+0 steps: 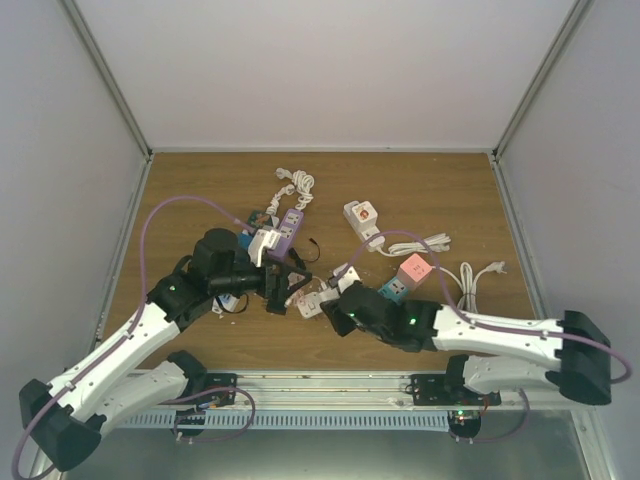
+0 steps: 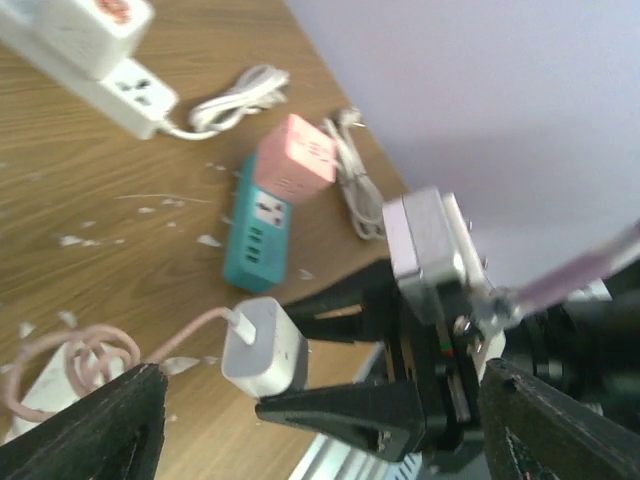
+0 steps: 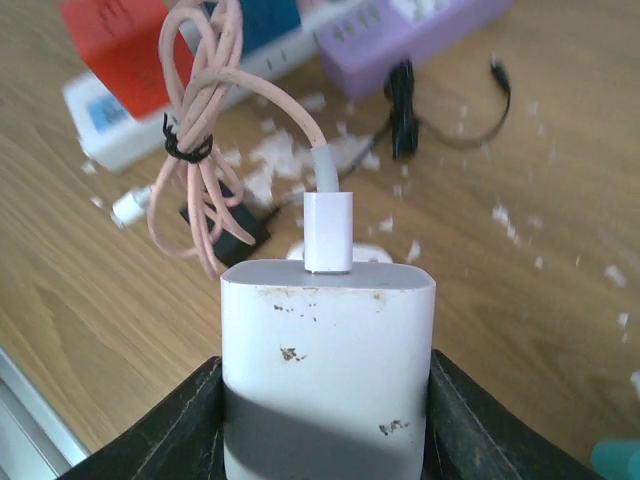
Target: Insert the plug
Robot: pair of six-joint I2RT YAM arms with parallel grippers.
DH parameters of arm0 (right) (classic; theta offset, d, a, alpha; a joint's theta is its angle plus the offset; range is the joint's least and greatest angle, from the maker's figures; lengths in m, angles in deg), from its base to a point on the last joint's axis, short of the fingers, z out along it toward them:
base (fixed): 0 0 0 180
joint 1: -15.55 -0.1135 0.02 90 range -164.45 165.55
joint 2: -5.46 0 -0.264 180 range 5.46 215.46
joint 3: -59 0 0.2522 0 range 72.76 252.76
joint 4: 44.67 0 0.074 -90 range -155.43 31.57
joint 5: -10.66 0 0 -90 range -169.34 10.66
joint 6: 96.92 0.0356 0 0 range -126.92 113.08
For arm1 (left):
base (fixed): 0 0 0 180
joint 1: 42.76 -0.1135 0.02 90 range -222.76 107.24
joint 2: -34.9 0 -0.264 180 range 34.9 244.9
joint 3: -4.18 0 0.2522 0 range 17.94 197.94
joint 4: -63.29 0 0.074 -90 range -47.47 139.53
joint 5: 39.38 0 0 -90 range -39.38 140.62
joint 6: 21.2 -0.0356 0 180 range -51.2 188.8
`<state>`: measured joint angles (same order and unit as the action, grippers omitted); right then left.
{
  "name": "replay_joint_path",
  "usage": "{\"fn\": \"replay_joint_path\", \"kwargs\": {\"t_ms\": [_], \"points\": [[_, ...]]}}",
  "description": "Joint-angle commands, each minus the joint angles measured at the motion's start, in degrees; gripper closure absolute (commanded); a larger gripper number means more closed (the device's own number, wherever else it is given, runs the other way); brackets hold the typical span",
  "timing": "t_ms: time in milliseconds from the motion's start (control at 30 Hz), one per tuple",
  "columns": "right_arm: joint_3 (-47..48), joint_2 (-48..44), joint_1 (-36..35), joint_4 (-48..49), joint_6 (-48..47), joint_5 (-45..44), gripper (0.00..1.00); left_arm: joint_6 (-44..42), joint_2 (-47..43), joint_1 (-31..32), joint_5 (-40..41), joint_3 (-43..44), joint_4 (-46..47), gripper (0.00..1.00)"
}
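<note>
Between the black fingers of the right gripper point(image 3: 326, 425) I have the white plug point(image 3: 328, 340) clamped firmly, over the table point(image 1: 450, 190) a little near of its middle, with its pink cable point(image 3: 200, 120) leaving the far end. The plug's long axis points away from the wrist, toward the purple power strip point(image 3: 400, 40) lying farther off and leftward. My left gripper point(image 2: 320, 405) hangs spread and empty, facing the plug. I cannot see the prongs, but the strip's sockets are in view from above.
</note>
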<state>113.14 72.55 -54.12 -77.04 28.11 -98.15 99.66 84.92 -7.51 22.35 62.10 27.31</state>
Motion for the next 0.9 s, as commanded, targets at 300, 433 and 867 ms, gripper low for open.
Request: {"fn": "replay_joint_path", "kwargs": {"t_ms": [300, 433, 867], "points": [[3.4, -7.5, 1.6, 9.6, -16.5, 1.1, 0.62, 4.8, 2.6, -0.3, -14.7, 2.4, 6.7, 0.21], [3.6, -7.5, 1.6, 12.2, -19.6, 1.8, 0.62, 3.5, 5.2, -0.3, -11.5, 4.7, 1.9, 0.19], [3.4, -5.2, 1.7, 19.1, -28.8, 4.5, 0.62, 3.4, 9.4, -0.4, -9.9, 7.0, 1.0, 0.45]]}}
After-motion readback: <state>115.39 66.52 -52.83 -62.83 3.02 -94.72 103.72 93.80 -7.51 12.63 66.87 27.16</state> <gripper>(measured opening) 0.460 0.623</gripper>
